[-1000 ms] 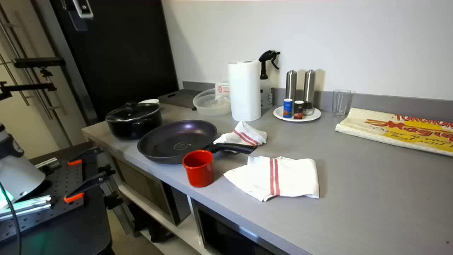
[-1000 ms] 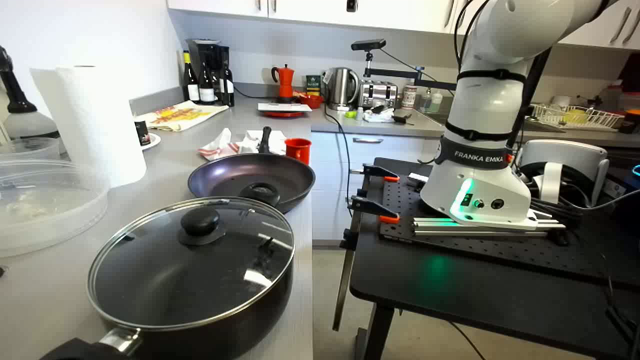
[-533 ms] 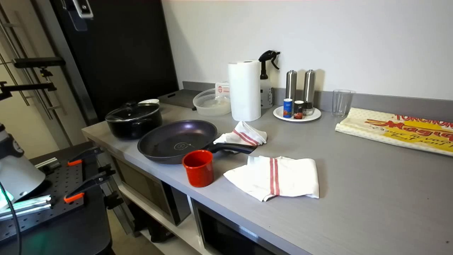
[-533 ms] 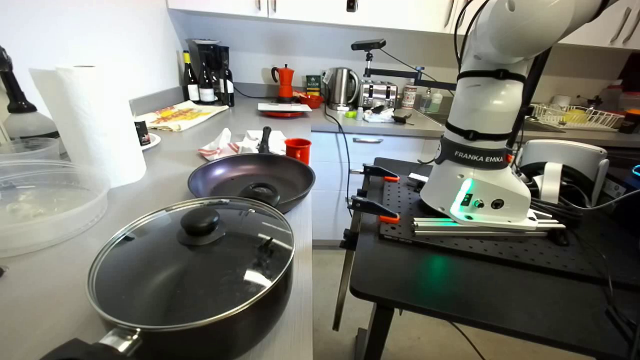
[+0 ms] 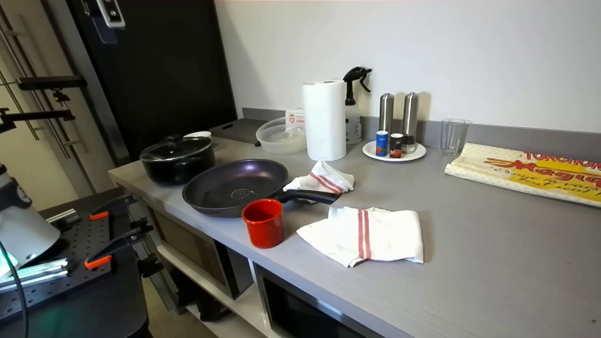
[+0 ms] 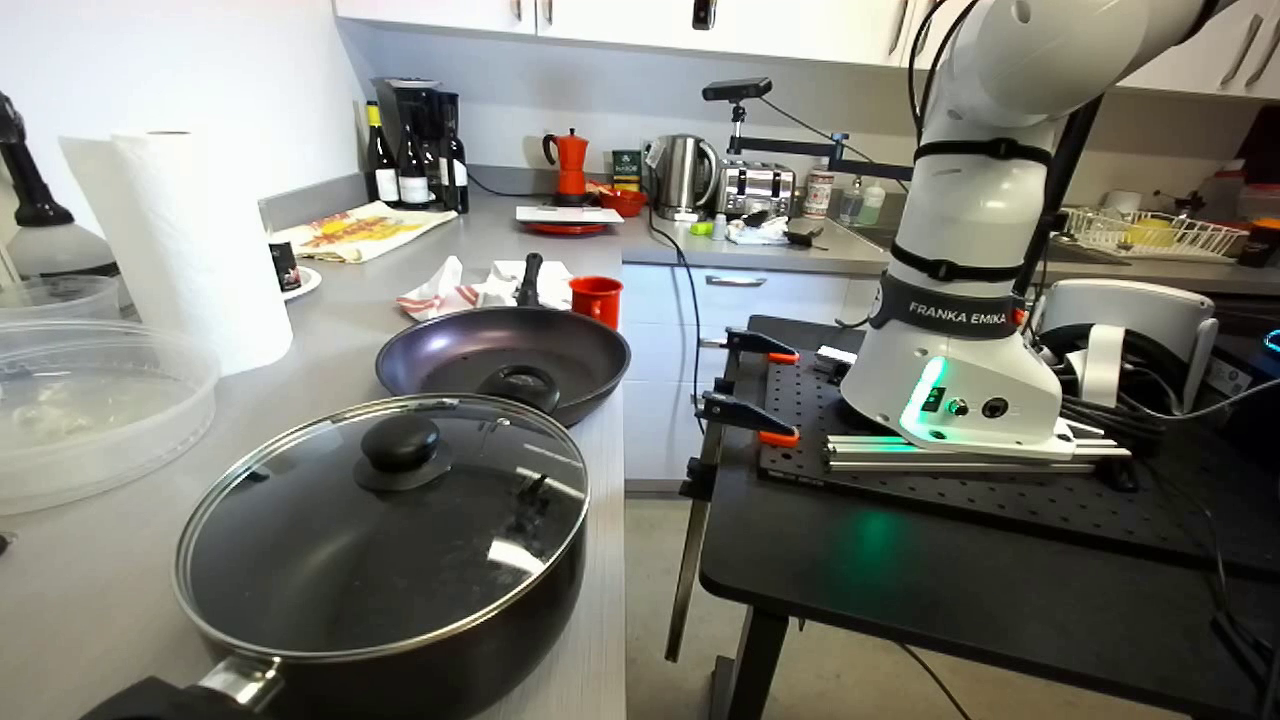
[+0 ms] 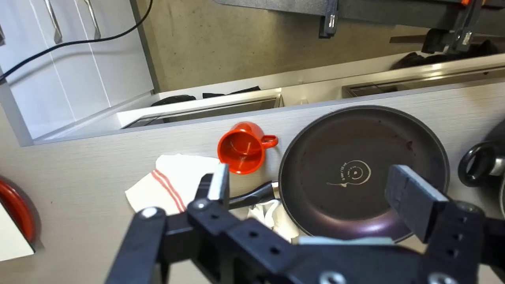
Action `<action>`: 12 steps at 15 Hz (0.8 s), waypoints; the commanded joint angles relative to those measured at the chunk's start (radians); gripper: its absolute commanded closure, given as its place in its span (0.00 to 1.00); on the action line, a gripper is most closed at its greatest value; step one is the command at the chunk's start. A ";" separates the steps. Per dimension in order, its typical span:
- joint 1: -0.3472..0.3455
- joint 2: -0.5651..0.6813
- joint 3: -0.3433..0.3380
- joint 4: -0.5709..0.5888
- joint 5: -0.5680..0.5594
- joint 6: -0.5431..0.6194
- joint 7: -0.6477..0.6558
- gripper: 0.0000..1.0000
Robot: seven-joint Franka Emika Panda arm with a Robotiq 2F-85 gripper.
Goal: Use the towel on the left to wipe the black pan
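Observation:
The black pan [image 5: 237,188] sits on the counter in both exterior views [image 6: 480,345] and in the wrist view [image 7: 355,150]. A crumpled white towel with red stripes [image 5: 328,177] lies beside its handle; in the wrist view this towel [image 7: 286,223] is partly hidden. A flatter folded white towel with red stripes [image 5: 385,234] lies nearer the counter edge; it shows at left in the wrist view [image 7: 185,177]. My gripper [image 7: 313,183] is open and empty, high above the pan. One fingertip shows at the top edge of both exterior views [image 5: 111,13] [image 6: 703,13].
A red mug [image 5: 264,224] stands by the pan handle near the counter's front edge. A lidded black pot [image 5: 177,162] stands beside the pan. A paper towel roll [image 5: 325,119] and a clear plastic container [image 5: 281,138] are behind. A printed cloth [image 5: 526,171] lies farther along.
The fingertip at the top edge of both exterior views sits very slightly lower now. The pan, towels and mug have not moved.

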 commanded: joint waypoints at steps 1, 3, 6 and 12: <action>-0.009 -0.014 -0.052 -0.072 -0.054 0.096 -0.014 0.00; -0.032 -0.003 -0.092 -0.121 -0.092 0.171 -0.028 0.00; -0.072 0.032 -0.153 -0.176 -0.162 0.302 -0.062 0.00; -0.164 0.202 -0.301 -0.187 -0.244 0.597 -0.199 0.00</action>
